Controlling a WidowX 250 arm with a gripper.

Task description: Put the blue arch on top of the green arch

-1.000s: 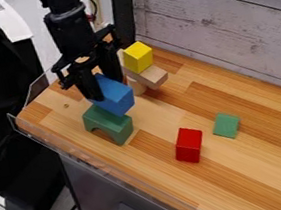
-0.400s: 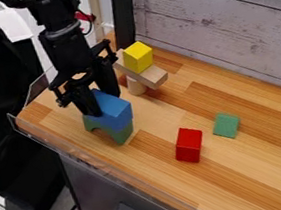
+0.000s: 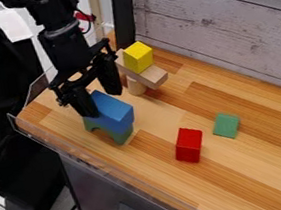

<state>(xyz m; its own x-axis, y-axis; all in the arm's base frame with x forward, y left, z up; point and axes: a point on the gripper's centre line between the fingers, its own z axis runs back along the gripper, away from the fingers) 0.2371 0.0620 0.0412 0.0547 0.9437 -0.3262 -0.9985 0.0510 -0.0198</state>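
Blue arch (image 3: 115, 109): atop green arch (image 3: 122, 136); leave undisturbed.
Gripper (image 3: 102, 105): fingers apart, apparently empty; clear both sides, lift straight.

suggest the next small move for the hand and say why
I'd probably ease the hand straight up, clear of the blue arch. The blue arch already rests on the green arch, and the fingers look parted around it, so a careful lift should leave it in place.
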